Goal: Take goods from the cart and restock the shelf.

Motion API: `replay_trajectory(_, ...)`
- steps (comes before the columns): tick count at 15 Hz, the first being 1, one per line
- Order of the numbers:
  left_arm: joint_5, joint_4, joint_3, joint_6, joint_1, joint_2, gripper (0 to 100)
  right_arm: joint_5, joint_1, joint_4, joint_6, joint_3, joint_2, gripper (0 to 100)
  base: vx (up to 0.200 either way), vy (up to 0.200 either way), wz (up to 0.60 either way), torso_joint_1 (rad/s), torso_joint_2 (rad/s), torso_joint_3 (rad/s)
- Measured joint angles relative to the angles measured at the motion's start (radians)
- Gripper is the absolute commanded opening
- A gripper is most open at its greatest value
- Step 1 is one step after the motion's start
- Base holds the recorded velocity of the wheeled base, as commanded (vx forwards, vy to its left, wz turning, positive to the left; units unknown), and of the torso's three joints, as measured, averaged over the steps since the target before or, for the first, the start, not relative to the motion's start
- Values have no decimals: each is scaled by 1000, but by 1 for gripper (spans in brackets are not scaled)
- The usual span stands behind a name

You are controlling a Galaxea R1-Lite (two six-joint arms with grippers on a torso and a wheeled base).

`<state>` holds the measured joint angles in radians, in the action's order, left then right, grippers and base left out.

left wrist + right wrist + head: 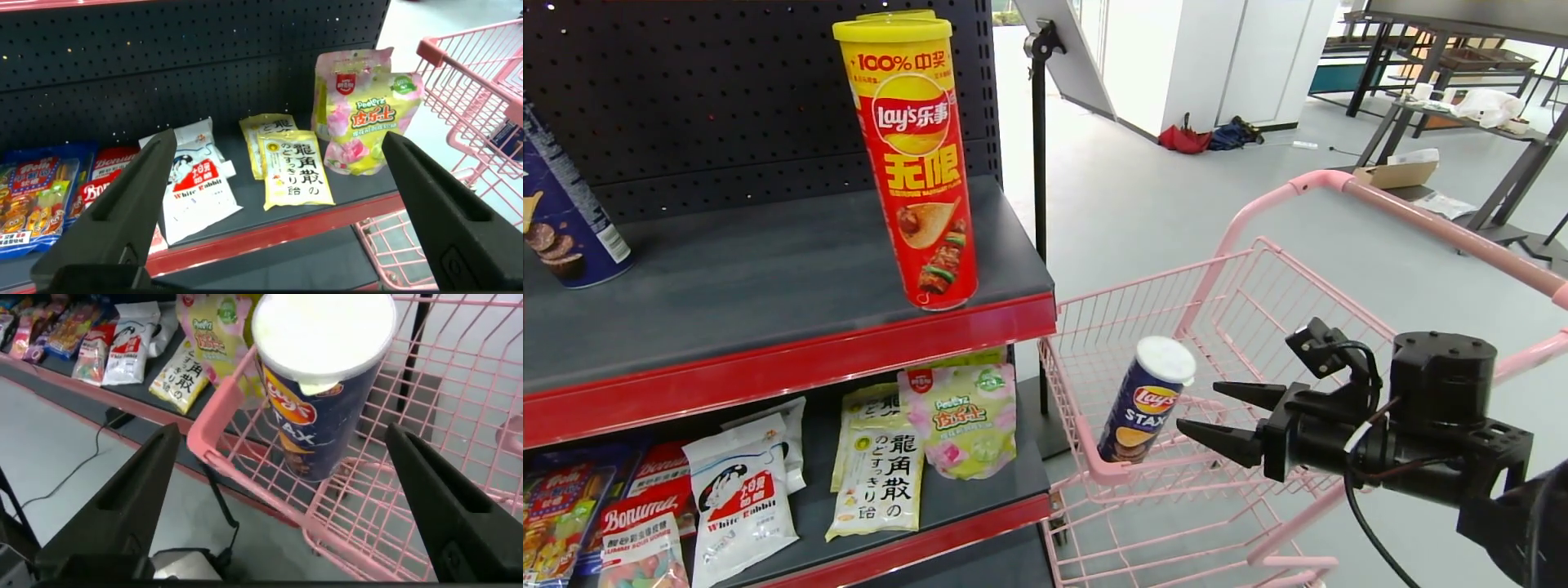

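Right gripper [1199, 405] is wide open and empty. The blue can [1145, 400] is just at its 9 o'clock, standing in the cart [1241, 220] corner by the rim. Risk: a fingertip clips the lid or wire and topples the can, or an off-centre pinch lets the round tube slip.

Right arm [1445, 441] held roughly level, wrist horizontal. The right gripper [1207, 408] points toward the robot's left, its two dark tapered fingers [1241, 394] spread apart. The left gripper [279, 137] likewise has its fingers parted wide.
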<state>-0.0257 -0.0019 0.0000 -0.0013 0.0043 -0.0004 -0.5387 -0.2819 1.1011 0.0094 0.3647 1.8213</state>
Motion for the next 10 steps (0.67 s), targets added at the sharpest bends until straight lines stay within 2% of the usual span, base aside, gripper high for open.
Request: replay_trajectory(10, 0, 0, 0, 0, 0, 0, 100, 11, 10, 0, 0, 111, 158, 100, 0, 0, 0, 0, 0, 0)
